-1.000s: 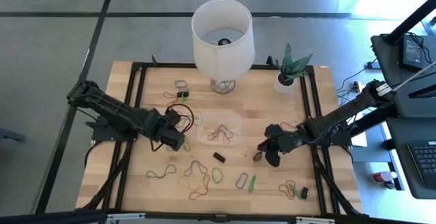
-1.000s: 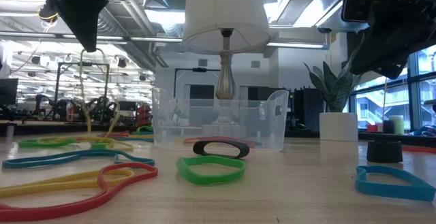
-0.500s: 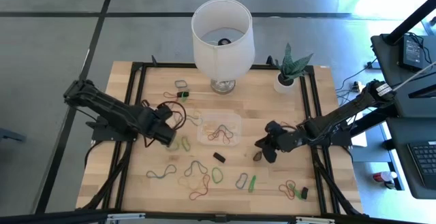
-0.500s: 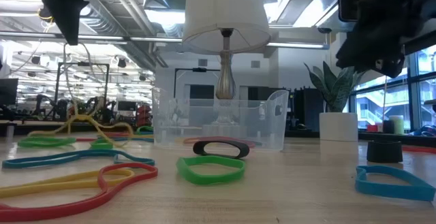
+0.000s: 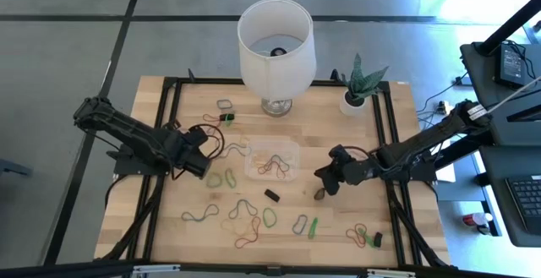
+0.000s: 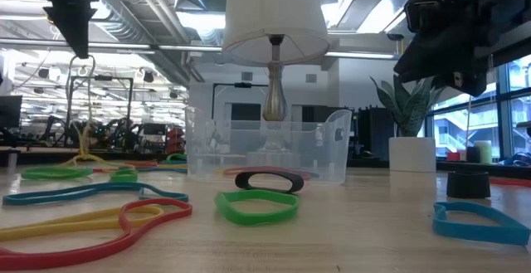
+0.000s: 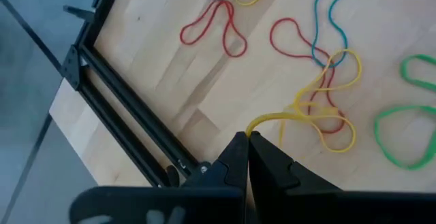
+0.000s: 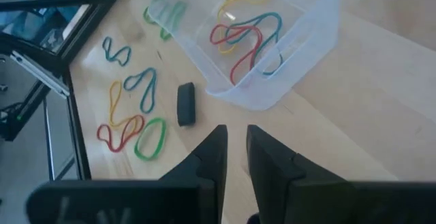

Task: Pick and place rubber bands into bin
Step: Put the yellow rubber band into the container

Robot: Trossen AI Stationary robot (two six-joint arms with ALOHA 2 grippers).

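Yellow rubber band [image 7: 320, 112] is hanging pinched in the closed left pincer [image 7: 246, 142], at nine o'clock from the bin [image 5: 272, 161]; right pincer [image 8: 234, 157] is hovering slightly parted, empty.

The robot has two dark arms, one on each side. Each arm is made of long black pieces joined by chunky round parts. Thin black cables loop along the left arm near its end. The left claw [image 7: 246, 157] has two flat black fingers that come to a point. The right claw [image 8: 232, 157] has two black fingers with square tips and slanted sides. A black block sits behind each pair of fingers.
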